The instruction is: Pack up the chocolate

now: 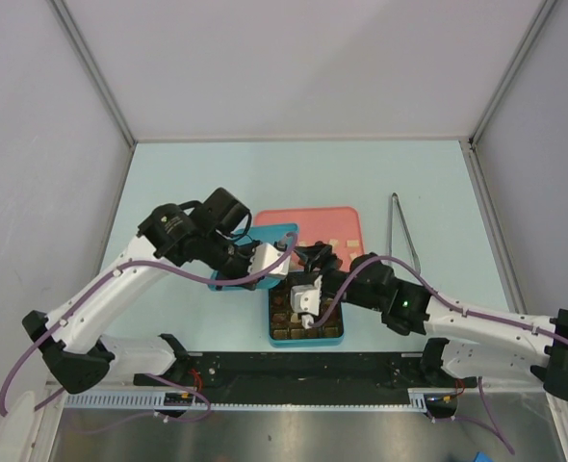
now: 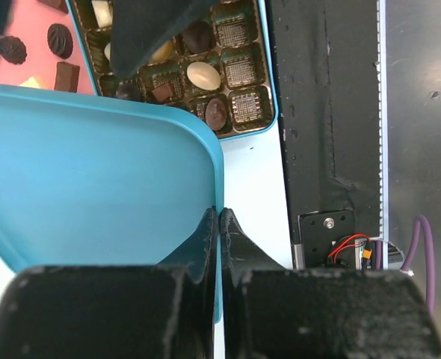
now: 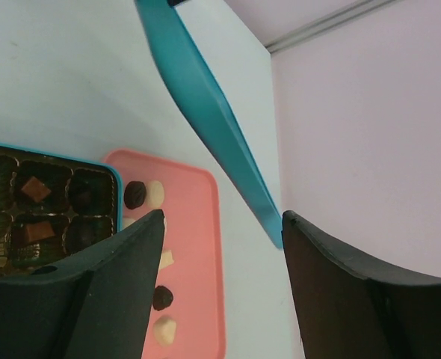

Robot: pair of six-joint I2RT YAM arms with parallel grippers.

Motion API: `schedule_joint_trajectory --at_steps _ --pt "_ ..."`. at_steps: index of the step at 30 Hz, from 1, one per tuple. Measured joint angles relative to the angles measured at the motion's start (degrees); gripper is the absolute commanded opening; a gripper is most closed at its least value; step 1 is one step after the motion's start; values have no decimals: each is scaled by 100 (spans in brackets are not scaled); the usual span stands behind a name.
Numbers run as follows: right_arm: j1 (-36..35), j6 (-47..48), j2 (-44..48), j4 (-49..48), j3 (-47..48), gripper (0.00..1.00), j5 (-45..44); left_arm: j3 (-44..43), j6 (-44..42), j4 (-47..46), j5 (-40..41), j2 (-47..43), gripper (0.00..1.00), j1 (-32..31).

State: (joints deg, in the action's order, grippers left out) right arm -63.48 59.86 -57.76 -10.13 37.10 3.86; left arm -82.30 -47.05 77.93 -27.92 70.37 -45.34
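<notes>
Because the left hand (image 2: 219,215) is pressed together on only the thin rim of the lid (image 2: 93,172), holding it tilted in the air just beside the box (image 1: 322,341), the likeliest trouble is the lid twisting or slipping out of that narrow pinch and dropping onto the open compartments. The lid also hangs close to the right hand (image 3: 222,221), which is spread and empty above the box, so any reach from there toward the tray (image 1: 337,223) risks knocking the lid's edge. The chocolate (image 2: 203,75) is split: some pieces sit in the box's cells and others lie loose on the pink tray just behind it. Several cells look unfilled, so closing now would be premature. Small rounded pieces may roll or squirt from the fingers. The bench (image 1: 188,173) is smooth and pale blue, with the box by the near edge, tongs (image 1: 396,204) toward the right edge, and plain pale walls closing the far and side edges.
</notes>
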Motion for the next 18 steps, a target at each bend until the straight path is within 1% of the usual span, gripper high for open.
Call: schedule_joint_trajectory --at_steps 7,11,18 --pt "-404 557 -293 -223 -57 67 -422 90 2 4 -15 -216 0 -330" --pt "-564 780 -396 -332 -76 66 -601 184 2 13 -15 -238 0 -415" --pt "-772 1014 -546 -422 -76 66 -664 249 7 24 39 -210 0 -702"
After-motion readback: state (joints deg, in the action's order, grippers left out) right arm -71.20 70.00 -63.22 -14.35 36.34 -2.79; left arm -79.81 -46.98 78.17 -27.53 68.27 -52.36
